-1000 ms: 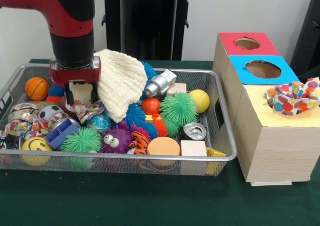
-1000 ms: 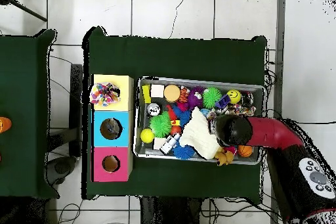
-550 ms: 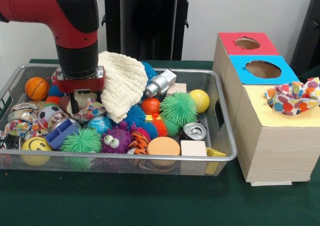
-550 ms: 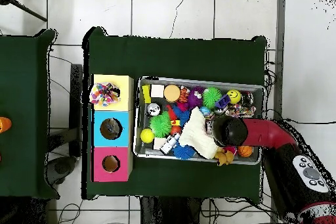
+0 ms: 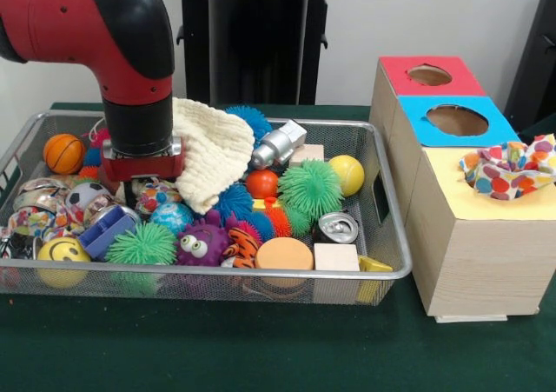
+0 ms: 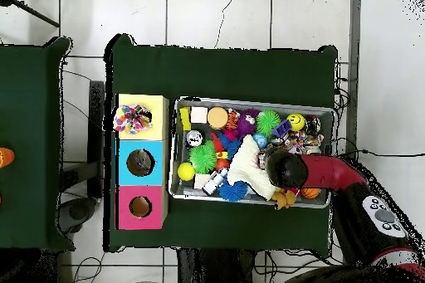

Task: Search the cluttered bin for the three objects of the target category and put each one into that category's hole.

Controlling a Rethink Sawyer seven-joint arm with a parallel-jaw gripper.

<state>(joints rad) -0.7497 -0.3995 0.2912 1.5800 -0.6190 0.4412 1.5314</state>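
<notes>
You are looking at a green table (image 5: 261,357) with the wire bin (image 5: 387,235) on it and, just beside the bin, a wooden box (image 5: 473,262) with three coloured tops. Its red (image 5: 430,77) and blue (image 5: 456,121) tops each show an open hole. The yellow top's (image 5: 486,202) hole is covered by a spotted cloth (image 5: 512,170) bunched over it; the picture's edge cuts that cloth off.

The red and black arm (image 5: 95,27) comes down into the bin's side farthest from the box, and its wrist blocks your sight of the clutter below. The gripper (image 5: 139,183) is sunk among patterned balls there, and it is spread, but you cannot tell whether it is holding anything. From overhead the arm (image 6: 328,172) covers that end of the bin too.

A cream knitted cloth (image 5: 208,149) lies draped against the wrist, hiding whatever sits beneath it; blue spiky balls (image 5: 248,118) poke out at its edges.

Smaller pieces show clearly: a green spiky ball (image 5: 311,188), a yellow ball (image 5: 347,175), an orange disc (image 5: 283,255), a wooden cube (image 5: 336,257), a crushed can (image 5: 337,227), a silver toy (image 5: 276,144), a purple monster (image 5: 201,244), a smiley ball (image 5: 61,253) and a small basketball (image 5: 63,153). A yellow piece (image 5: 375,264) beside the cube is partly hidden.
</notes>
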